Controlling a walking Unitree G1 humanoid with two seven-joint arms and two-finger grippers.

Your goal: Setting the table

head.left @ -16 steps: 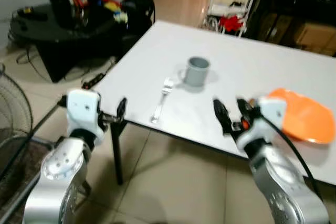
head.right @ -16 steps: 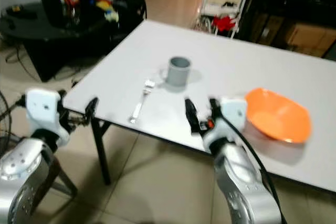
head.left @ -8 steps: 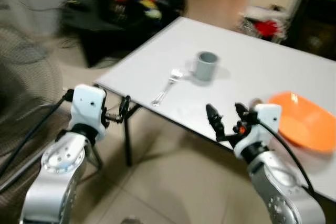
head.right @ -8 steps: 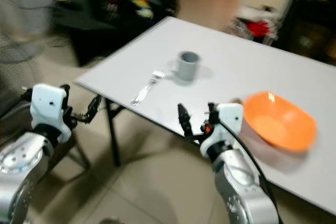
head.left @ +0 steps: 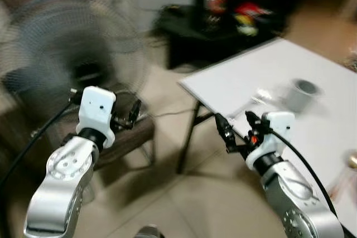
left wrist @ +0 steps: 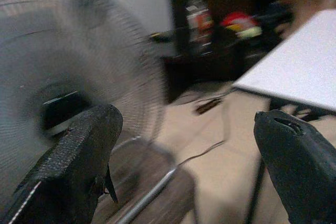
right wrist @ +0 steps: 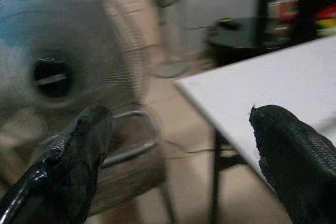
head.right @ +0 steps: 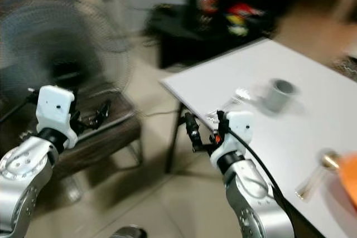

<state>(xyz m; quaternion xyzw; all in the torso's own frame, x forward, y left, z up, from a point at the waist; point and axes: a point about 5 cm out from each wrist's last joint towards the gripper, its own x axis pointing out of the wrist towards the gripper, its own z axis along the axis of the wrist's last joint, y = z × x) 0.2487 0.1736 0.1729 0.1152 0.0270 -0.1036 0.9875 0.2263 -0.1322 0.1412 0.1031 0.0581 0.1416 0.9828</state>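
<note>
the grey mug (head.left: 300, 94) and the fork (head.left: 262, 96) beside it sit on the white table (head.left: 245, 85) to the far right; the right gripper (head.left: 236, 132), fingers spread and empty, is nearer them; the left gripper (head.left: 127, 118), also spread and empty, hangs well apart by the fan (head.left: 67, 54).

This looks like a room in a home: a big standing fan (head.left: 67, 54), a white worktop (head.right: 312, 110) with a grey cup (head.right: 277, 94), and a tiled floor (head.left: 184, 204).
</note>
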